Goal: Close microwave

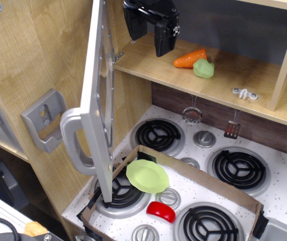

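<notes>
The microwave [218, 75] door [97, 95] stands wide open at centre left of the frame. At top centre, the black gripper [151, 44] hangs inside with fingers [164, 42] slightly apart, holding nothing.

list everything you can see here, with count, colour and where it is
wooden toy microwave with silver-grey door: 1, door swung open, chunky handle facing us, left
grey wall bracket: 1, on wood panel, far left
orange toy carrot: 1, on the shelf
black coil burners: 4, on speckled stovetop
light green plate: 1, inside cardboard frame
red rounded toy: 1, below the plate
black gripper: 1, above the shelf, top centre
</notes>
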`<state>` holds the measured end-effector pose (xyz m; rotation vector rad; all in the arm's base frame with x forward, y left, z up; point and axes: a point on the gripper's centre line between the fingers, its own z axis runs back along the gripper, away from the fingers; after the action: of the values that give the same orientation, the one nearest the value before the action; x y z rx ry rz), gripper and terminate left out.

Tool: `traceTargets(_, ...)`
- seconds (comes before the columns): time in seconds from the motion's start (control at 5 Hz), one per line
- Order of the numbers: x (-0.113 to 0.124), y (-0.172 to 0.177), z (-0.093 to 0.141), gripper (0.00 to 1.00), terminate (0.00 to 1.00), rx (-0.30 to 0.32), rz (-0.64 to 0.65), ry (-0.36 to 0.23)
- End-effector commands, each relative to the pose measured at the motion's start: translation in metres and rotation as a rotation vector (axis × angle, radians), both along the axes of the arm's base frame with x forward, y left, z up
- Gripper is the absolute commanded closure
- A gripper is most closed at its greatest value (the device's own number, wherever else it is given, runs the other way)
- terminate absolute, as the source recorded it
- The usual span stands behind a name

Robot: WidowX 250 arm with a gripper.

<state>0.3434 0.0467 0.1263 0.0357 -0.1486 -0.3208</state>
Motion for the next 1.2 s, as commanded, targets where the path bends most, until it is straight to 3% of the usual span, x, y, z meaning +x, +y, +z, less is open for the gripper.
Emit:
traceTargets(0.0, 0.000, 0.000, 0.000, 0.00, 0.00, 0.000, 0.000, 0.000)
traceTargets(0.2, 0.001, 0.004, 0.016, 0.00, 0.00, 0.051, -0.014, -0.028)
traceTargets(0.6, -0.005, 0.011, 0.064, 0.00, 0.00, 0.093, -0.011, -0.082)
traceTargets(1.0, -0.041, 0.024, 0.098, 0.00, 0.00, 0.144, 0.026, -0.097)
